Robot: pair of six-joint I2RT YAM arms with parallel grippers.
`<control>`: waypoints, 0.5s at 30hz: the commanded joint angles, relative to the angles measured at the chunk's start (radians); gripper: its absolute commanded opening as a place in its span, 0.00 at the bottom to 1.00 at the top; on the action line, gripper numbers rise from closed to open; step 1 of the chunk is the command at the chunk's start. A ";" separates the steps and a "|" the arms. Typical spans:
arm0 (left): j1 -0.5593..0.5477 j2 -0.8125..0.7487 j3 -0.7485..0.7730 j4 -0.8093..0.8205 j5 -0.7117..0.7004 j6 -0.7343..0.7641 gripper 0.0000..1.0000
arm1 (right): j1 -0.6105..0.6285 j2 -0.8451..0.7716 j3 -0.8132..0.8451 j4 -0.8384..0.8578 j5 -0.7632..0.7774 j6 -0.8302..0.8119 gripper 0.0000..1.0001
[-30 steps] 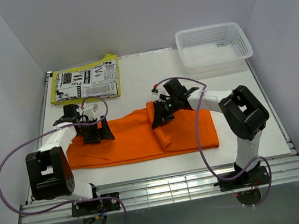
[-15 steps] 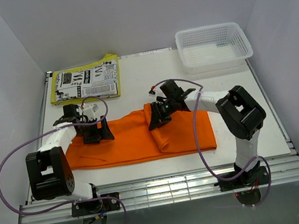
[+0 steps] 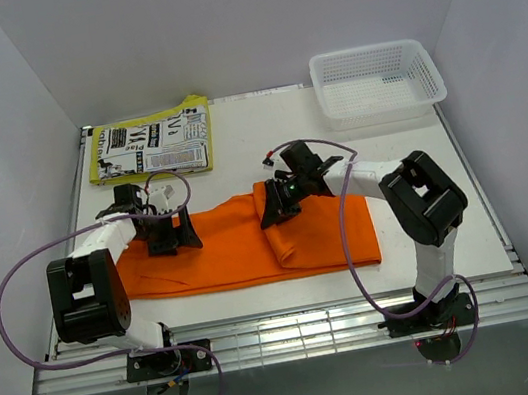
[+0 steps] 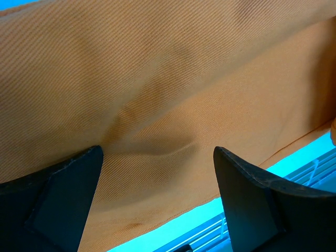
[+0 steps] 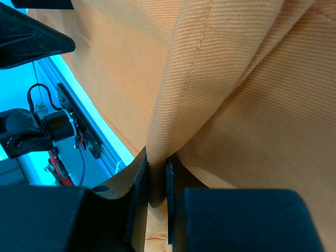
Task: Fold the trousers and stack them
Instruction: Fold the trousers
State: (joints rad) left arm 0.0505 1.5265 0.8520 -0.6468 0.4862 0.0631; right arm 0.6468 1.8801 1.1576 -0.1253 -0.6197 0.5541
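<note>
The bright orange trousers (image 3: pixel 232 248) lie as a long band across the table, their right end doubled over into a raised fold near the middle. My right gripper (image 3: pixel 273 214) is shut on that fold; in the right wrist view a pinched ridge of trousers (image 5: pixel 220 79) runs down between the closed jaws of the right gripper (image 5: pixel 156 181). My left gripper (image 3: pixel 172 238) stands open over the left part of the cloth. The left wrist view shows the trousers (image 4: pixel 157 79) filling the frame, and the left gripper (image 4: pixel 157 152) spread wide, holding nothing.
A yellow-edged printed paper (image 3: pixel 152 143) lies at the back left. A white mesh basket (image 3: pixel 376 79) stands at the back right. Bare white table (image 3: pixel 435 250) shows right of the cloth, and a metal rail (image 3: pixel 287 334) runs along the near edge.
My right gripper has drawn the pinched fold a little to the left, and the cloth's right edge has followed. The left arm has barely moved.
</note>
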 commanded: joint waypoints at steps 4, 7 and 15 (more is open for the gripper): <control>0.003 0.023 -0.002 -0.001 -0.009 -0.005 0.98 | 0.036 -0.007 0.051 0.019 0.032 0.035 0.08; 0.003 0.018 -0.002 -0.001 -0.008 -0.005 0.98 | 0.039 0.017 0.056 0.032 0.021 0.041 0.08; 0.003 0.008 -0.005 0.001 -0.011 -0.003 0.98 | 0.051 0.040 0.060 0.044 0.018 0.053 0.28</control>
State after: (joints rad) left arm 0.0505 1.5265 0.8520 -0.6464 0.4862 0.0589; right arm 0.6769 1.9205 1.1782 -0.1238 -0.5789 0.5880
